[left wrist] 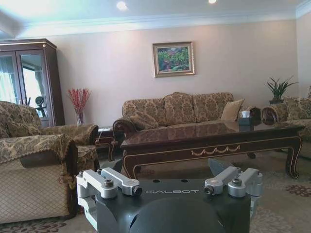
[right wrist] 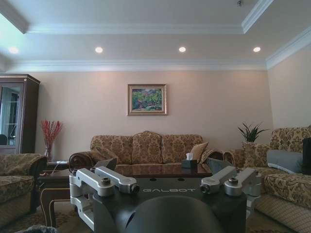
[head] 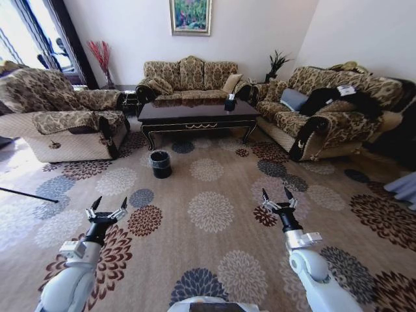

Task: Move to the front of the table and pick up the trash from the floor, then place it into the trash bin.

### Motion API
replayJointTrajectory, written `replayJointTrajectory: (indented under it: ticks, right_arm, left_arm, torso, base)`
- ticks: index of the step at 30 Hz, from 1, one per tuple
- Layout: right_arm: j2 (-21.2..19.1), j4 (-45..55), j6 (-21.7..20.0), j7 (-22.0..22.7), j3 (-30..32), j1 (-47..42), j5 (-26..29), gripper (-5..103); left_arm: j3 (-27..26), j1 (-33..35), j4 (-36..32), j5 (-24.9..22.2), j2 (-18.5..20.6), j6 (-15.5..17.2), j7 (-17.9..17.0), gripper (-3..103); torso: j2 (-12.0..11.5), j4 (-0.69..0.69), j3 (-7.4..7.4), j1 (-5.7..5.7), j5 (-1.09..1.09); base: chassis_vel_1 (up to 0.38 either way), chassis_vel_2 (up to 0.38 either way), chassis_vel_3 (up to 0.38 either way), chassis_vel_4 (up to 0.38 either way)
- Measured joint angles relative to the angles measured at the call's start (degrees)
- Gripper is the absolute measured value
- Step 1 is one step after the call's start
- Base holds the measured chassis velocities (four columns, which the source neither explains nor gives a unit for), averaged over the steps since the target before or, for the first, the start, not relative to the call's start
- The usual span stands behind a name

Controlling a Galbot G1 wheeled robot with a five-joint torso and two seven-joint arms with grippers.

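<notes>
1. Left tool (head: 108, 210): held low over the beige-brown carpeted floor (head: 214, 260) with its cream, maroon and dark blue flower medallions, on the robot's left. Fingers spread apart, nothing between them.
2. Right tool (head: 277, 199): held low over the same floor on the robot's right, level with the left one. Fingers spread apart, nothing held.
3. Long low worktop (head: 198, 112) with glossy dark brown-black top, gold scroll trim and curved carved legs: stands well ahead of both tools, between the patterned sofas. In the left wrist view its front edge and gold trim (left wrist: 216, 151) are plain.
4. Small round black trash bin (head: 160, 164) lined with a thin plastic bag: upright on the floor, just in front of the worktop's left front leg, well apart from both tools.
5. Small dark tissue box (head: 230, 102): sits on the worktop toward its right end.
6. Trash: no litter piece can be made out with confidence on the patterned floor in the head view; position cannot be told.
7. Surroundings: patterned three-seat sofa (head: 190, 79) behind the worktop, framed painting (head: 191, 15) on the wall above it.
</notes>
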Motion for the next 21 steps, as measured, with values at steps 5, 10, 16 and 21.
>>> replayJointTrajectory:
  ticks: [5,10,16,21]
  right_arm:
    - [0.00,0.00,0.00,0.00,0.00,0.00,0.00,100]
    - [0.00,0.00,0.00,0.00,0.00,0.00,0.00,100]
    - [0.00,0.00,0.00,0.00,0.00,0.00,0.00,100]
    - [0.00,0.00,0.00,0.00,0.00,0.00,0.00,100]
  left_arm:
    - [-0.30,0.13,-0.41,-0.31,-0.06,0.03,-0.03,99]
    - [-0.26,0.60,-0.41,-0.12,-0.50,-0.09,-0.02,99]
    - [-0.06,0.91,-1.14,0.37,-0.99,-0.13,0.02,99]
    - [-0.08,1.36,-1.87,0.63,-1.32,-0.11,0.05,99]
  torso:
    - [1.43,0.01,0.87,0.57,0.00]
    - [2.54,0.01,1.52,1.03,0.00]
    - [4.29,0.01,2.49,1.80,0.00]
    - [5.58,0.01,3.25,2.35,0.00]
  base:
    - [0.000,0.000,0.000,0.000]
    - [0.000,0.000,0.000,0.000]
    - [0.000,0.000,0.000,0.000]
    - [0.000,0.000,0.000,0.000]
